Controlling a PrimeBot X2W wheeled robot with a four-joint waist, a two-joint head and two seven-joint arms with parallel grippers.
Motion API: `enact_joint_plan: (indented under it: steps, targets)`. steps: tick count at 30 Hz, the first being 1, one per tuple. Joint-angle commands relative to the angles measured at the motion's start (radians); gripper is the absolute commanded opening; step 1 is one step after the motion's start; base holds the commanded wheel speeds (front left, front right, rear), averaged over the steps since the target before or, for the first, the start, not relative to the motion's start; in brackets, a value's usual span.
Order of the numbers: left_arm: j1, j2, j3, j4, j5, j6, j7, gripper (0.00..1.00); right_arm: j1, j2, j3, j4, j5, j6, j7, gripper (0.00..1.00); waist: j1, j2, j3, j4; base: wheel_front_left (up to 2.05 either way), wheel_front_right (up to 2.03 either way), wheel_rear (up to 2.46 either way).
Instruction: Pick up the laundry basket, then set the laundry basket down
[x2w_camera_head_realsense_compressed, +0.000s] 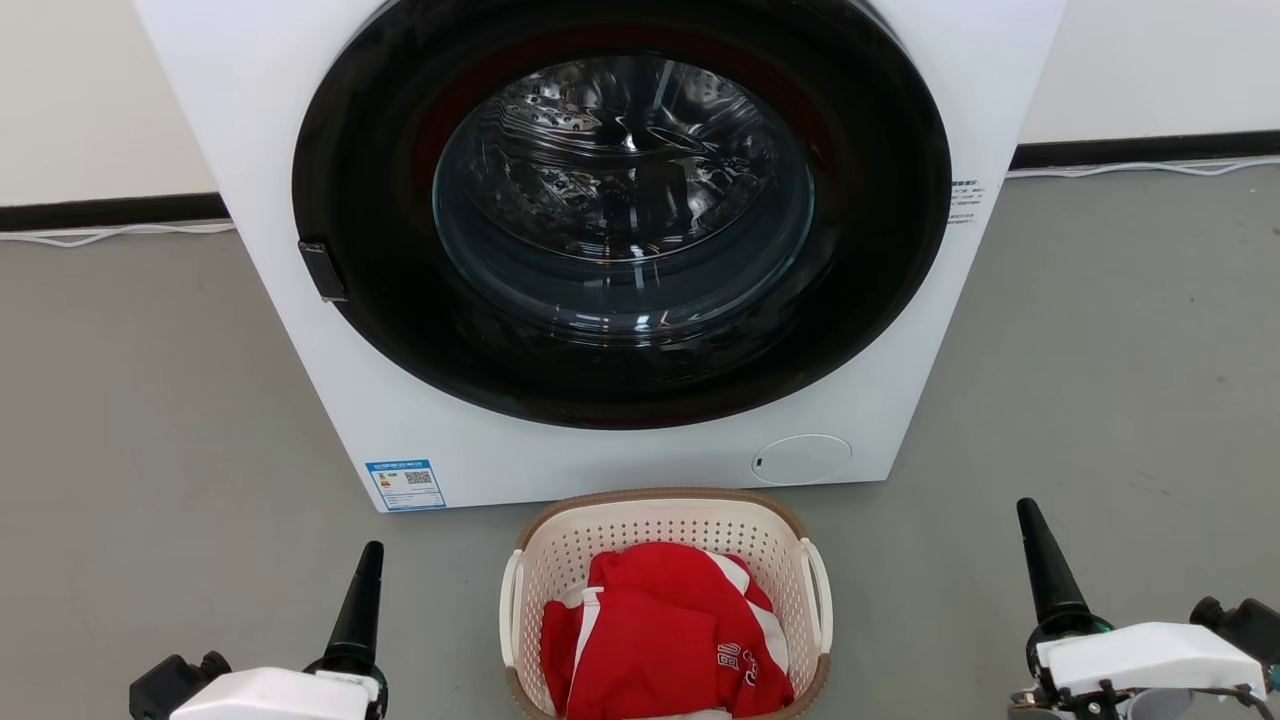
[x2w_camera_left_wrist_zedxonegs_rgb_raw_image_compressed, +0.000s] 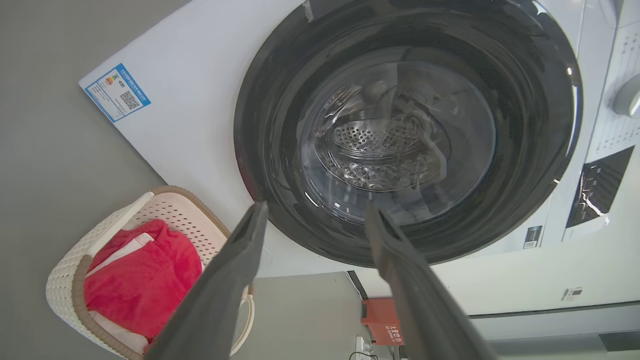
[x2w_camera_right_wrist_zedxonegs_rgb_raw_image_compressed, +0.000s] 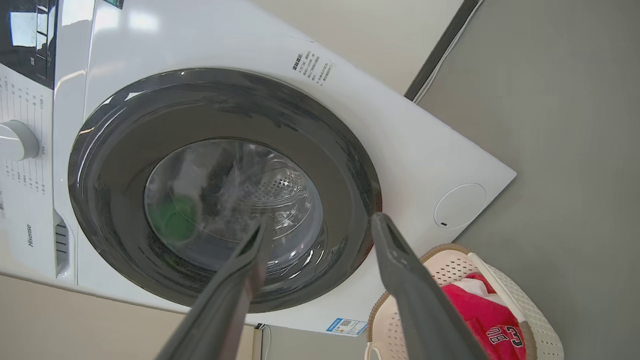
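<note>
1. Your left gripper (x2w_camera_left_wrist_zedxonegs_rgb_raw_image_compressed: 316, 215) is released. Its two dark fingers (x2w_camera_left_wrist_zedxonegs_rgb_raw_image_compressed: 235, 260) are spread wide, with nothing between them and nothing touched. It hangs over the grey floor (x2w_camera_head_realsense_compressed: 150, 400), well apart from the basket's left side.
2. The laundry basket (x2w_camera_head_realsense_compressed: 660, 525) sits on the floor between your two grippers, clear of both. It is just in front of the base of the white washing machine (x2w_camera_head_realsense_compressed: 250, 120), below the machine's round dark door (x2w_camera_head_realsense_compressed: 380, 330). Both white side handles (x2w_camera_head_realsense_compressed: 822, 600) are free. A red garment with white stripes (x2w_camera_head_realsense_compressed: 660, 640) lies crumpled inside.
3. The washing machine rises directly behind the basket, and its door is closed.
4. Your right gripper (x2w_camera_right_wrist_zedxonegs_rgb_raw_image_compressed: 321, 222) is also released, with its fingers parted wide and holding nothing. It is over the floor, well apart from the basket's right side.
</note>
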Motion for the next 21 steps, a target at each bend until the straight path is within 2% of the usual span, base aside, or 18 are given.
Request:
enact_joint_plan:
  steps: [1,21]
  targets:
    - [-0.032,0.009,0.01,-0.023,0.042,-0.005,-0.011,1.0,-0.022,-0.016,0.011,-0.033,-0.047,0.003,-0.019,1.0,-0.0001,0.0,0.0,0.0,0.0,0.0,0.0]
    - [-0.029,0.013,0.001,-0.018,0.372,-0.007,-0.082,1.0,-0.028,-0.04,0.046,-0.006,-0.368,0.004,-0.089,1.0,-0.0001,0.0,0.004,-0.004,0.0,0.0,0.0]
